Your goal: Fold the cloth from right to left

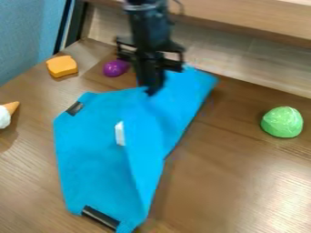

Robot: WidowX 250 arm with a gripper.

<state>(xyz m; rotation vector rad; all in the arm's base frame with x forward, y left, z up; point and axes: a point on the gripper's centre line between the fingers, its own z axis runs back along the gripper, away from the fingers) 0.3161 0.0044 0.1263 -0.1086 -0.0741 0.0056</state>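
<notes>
The blue cloth (pixel 91 150) lies rumpled on the brown bench (pixel 237 182), from 7 o'clock through the middle to 1 o'clock. The end effector (pixel 152 91) hangs from 12 o'clock over its upper part; whether it grips the cloth, I cannot tell. An orange block (pixel 62 66) sits at 10 o'clock, a purple toy eggplant (pixel 115 68) at 11, a green lump (pixel 282 122) at 3.

The black arm (pixel 147 28) has a thin cable (pixel 180 6).
</notes>
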